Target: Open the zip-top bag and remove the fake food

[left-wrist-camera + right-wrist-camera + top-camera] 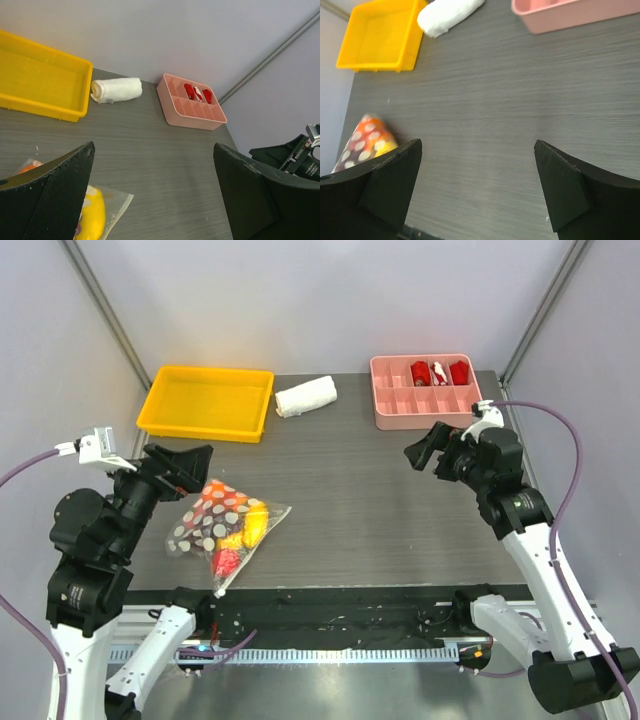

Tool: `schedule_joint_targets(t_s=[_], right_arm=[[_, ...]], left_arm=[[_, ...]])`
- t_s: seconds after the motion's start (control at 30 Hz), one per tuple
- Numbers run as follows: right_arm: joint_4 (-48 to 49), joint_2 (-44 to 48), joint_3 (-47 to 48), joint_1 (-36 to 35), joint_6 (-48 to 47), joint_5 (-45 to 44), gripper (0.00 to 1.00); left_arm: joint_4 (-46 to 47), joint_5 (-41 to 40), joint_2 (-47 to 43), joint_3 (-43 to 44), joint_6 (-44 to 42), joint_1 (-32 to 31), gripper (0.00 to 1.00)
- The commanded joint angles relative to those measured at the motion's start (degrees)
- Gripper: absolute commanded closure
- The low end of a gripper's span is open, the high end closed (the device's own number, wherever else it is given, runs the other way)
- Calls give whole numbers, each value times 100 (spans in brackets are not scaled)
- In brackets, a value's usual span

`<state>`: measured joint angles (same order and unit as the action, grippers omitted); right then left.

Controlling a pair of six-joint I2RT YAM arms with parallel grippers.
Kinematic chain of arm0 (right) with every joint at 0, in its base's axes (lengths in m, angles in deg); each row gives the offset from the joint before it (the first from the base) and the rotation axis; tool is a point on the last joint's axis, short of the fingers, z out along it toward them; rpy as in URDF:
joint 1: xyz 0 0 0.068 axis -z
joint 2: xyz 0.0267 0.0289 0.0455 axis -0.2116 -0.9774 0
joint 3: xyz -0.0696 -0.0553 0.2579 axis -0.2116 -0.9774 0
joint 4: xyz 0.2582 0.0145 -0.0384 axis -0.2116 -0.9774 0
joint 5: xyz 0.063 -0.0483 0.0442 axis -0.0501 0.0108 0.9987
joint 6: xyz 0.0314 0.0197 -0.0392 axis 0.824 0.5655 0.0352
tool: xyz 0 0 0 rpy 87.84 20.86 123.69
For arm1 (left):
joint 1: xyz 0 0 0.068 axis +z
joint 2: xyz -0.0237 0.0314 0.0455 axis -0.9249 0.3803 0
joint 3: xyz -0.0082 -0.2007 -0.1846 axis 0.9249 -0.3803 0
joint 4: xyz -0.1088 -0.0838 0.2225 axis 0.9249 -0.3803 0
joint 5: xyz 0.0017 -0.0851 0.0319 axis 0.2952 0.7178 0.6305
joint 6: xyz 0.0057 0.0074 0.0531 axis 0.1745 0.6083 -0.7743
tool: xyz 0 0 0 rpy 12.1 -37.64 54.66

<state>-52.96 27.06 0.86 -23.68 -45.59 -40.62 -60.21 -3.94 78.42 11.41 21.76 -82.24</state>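
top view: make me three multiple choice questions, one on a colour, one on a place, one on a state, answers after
1. The tray left of the cloth is:
A blue
B yellow
C green

2. The bag lies:
A in that tray
B on the cloth
C on the table by the left gripper

3. The right gripper is:
A open and empty
B shut on the bag
C shut on the cloth

Answers: B, its walls are bright yellow; C, it lies flat on the dark top just beside that gripper; A, its jaws stand wide with nothing between.
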Motion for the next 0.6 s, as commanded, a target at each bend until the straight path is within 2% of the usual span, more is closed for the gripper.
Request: schedule_joint_targets(t_s=[0.0,0.1,0.13,0.2,0.23,0.3,0.37,0.43,0.47,0.57], right_arm=[[429,-87,-319,-294,323,1058,0],[1087,-227,-977,-1232,867,1139,0],[1290,-306,-1093,-1836,1000,1016,0],[1852,-674,-1348,-2498,1359,604,0],[2037,-833,-1393,-3136,1475,411,0],[2512,-1184,-1419,-3711,1712,-220,1],[3107,-1764,-1393,-4404,2160,-487,0],[3496,-2168,-1306,-4767,2555,-819,0],[3907,-2666,-1279,-5030,2905,-848,0],[4305,-3712,-867,-5304,3381,-962,0]], left_arm=[[-362,80,117,100,295,26,0],[-590,177,232,66,435,18,0],[-652,177,258,30,488,26,0],[-766,212,250,-57,558,26,0],[-810,221,241,-171,559,26,0],[-985,186,224,-251,567,26,0],[-1144,186,241,-347,559,18,0],[-1328,194,250,-409,532,26,0],[-1373,186,250,-444,532,26,0],[-1496,177,224,-585,541,26,0]])
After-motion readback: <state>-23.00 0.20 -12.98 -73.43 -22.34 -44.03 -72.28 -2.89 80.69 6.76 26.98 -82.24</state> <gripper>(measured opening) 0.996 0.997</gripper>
